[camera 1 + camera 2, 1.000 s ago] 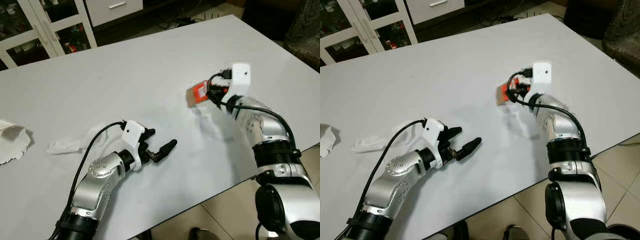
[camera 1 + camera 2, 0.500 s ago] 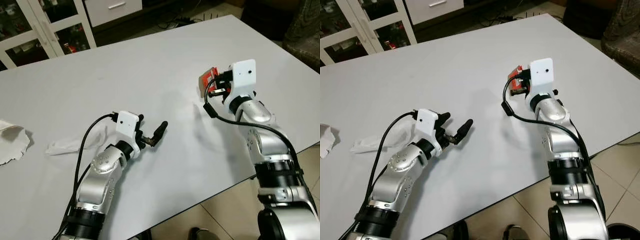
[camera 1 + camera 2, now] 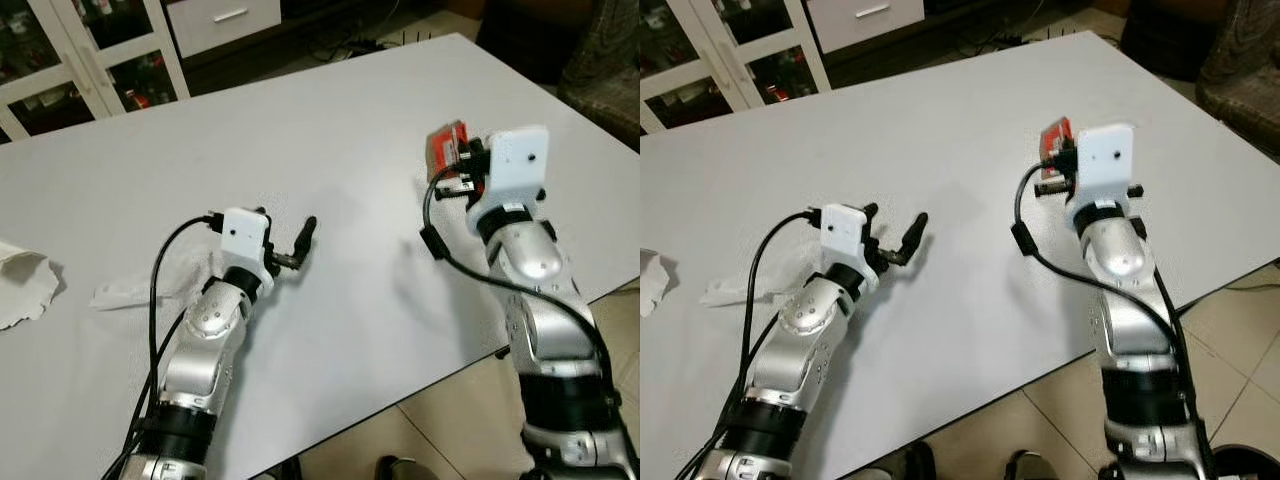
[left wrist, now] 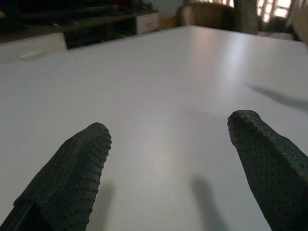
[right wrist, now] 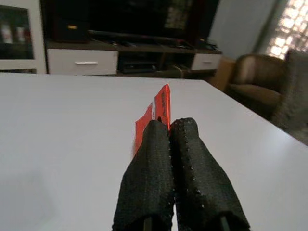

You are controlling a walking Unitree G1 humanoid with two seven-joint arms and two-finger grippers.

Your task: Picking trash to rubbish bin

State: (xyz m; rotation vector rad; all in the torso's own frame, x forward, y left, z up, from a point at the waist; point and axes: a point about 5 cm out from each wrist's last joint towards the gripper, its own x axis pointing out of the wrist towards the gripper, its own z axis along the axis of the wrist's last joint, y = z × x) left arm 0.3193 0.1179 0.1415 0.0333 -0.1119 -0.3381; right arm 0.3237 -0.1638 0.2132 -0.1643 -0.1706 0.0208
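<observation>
Right end effector [image 5: 168,132] has lifted red wrapper [image 5: 155,115].

My head cameras looked forward and down from above the near edge of the white table [image 3: 330,120], both taking in its top out to the far right corner; each wrist camera sat close behind its own fingers [image 4: 72,178], skimming low over that same top toward the far edge and the cabinets [image 5: 82,60] beyond.

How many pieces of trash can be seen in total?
3. A red wrapper is held in the right gripper above the table; a crumpled white tissue lies beside the left arm; another white tissue lies at the table's left edge, partly cut off.
</observation>
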